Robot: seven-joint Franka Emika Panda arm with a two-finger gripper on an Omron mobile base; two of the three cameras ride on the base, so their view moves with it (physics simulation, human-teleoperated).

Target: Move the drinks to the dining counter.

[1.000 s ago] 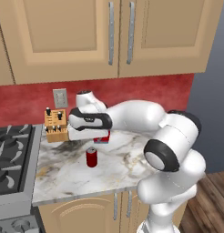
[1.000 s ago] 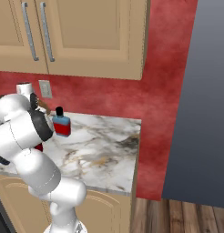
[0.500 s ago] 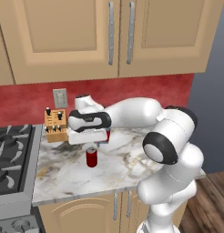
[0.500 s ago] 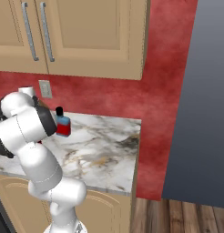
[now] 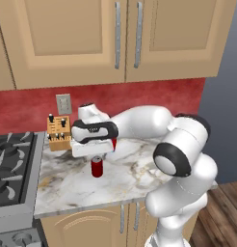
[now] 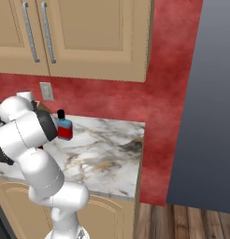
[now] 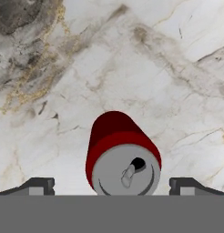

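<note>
Marble worktop [image 5: 67, 185] under wooden wall cabinets [image 5: 115, 38] is where I am working now, with a red backsplash behind it. I am holding the gripper [image 7: 112, 185] directly over the can [image 7: 123, 157]; its jaws are standing spread wide, one fingertip at each side of the can's grey top, and they are not touching it. In the left base view the can [image 5: 97, 167] is standing upright just below the hand.

I am thinking about the risks. If I am lowering too little before closing, the fingertips are catching only the rim and the can is slipping out. If the descent is a bit off centre, one finger is landing on the lid and tipping the can, which would then roll on the smooth marble. The bottle [image 6: 64, 127] is standing just behind the hand, so a wide lift or swing could knock it. The dining counter is not visible, so the carry will probably need the base to drive, and a weak pinch could fail then.

Left base view is giving me the height of the hand above the can and the knife block [image 5: 59, 133] beside the hand, near the stove [image 5: 12, 164]. Right base view is giving me the whole bottle, which the arm is mostly covering from the left. Hand view is giving the centring between the fingertips.
</note>
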